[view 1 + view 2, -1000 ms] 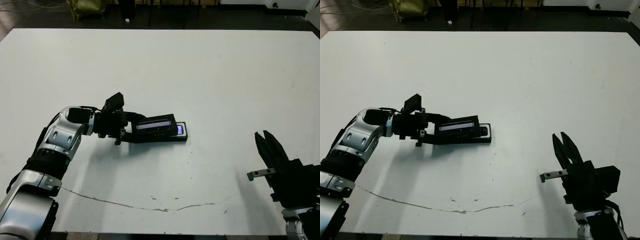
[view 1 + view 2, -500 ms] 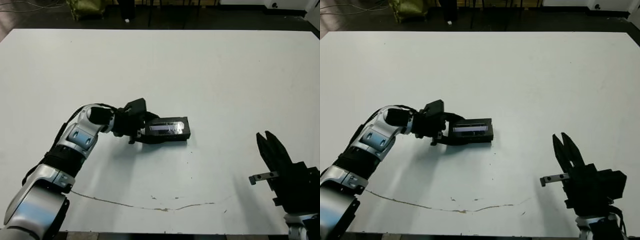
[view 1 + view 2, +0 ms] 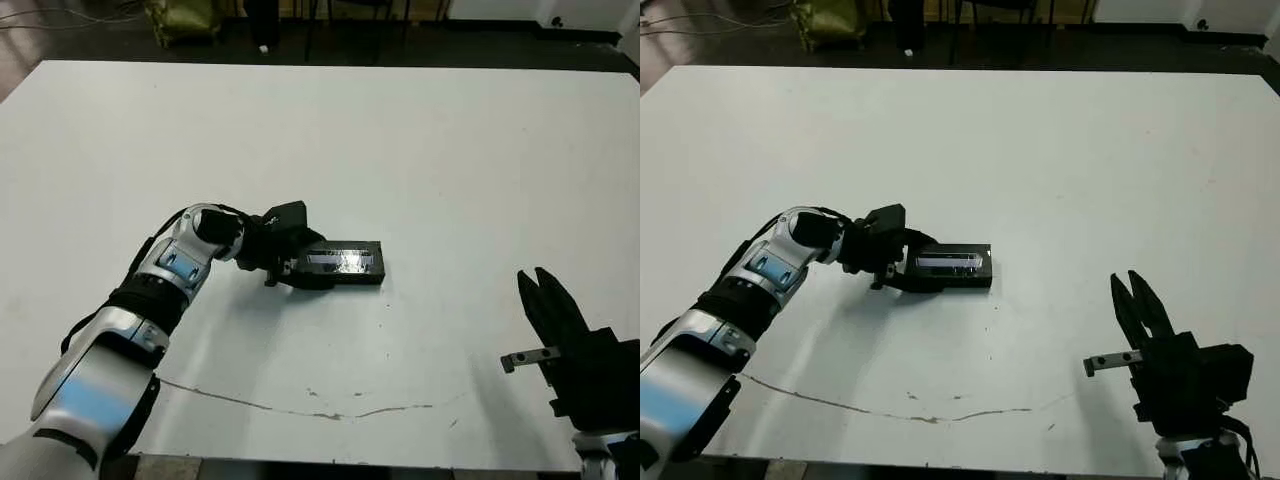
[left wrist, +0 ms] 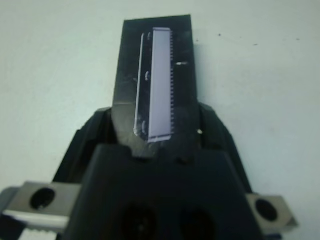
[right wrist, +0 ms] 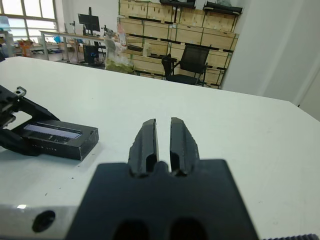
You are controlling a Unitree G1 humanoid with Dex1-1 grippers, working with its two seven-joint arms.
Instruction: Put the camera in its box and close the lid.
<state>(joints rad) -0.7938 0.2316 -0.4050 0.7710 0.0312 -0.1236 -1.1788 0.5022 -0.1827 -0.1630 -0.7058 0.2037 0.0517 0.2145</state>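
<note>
**Q:** Head views: was any label or writing legible, and where was the lid?

**A:** None was legible. The lid (image 3: 343, 264), black with a glossy silvery strip on top, lay closed on its box on the white table (image 3: 400, 150), directly beyond the left gripper (image 3: 300, 266). Its near short end sat between that gripper's black fingers, which were clamped on it. Its long axis continued the line of the fingers, pointing away from the gripper toward the robot's right. The camera could not be made out. The right gripper (image 3: 540, 295) stood well apart from the lid, near the table's front edge, holding nothing.

**Q:** Left wrist view?

**A:** The lid (image 4: 156, 80) extended straight out from the gripper body, strip uppermost, and one finger (image 4: 215, 131) flanked each long side of its near end. No text could be read on the strip.

**Q:** Right wrist view?

**A:** The right gripper's fingers (image 5: 145, 145) stood nearly together with only a narrow slit between them, empty. The lid (image 5: 55, 138) lay well off to one side. Shelved cardboard boxes (image 5: 165, 30) and a chair (image 5: 192, 62) showed beyond the table; their markings were too small to read.
</note>
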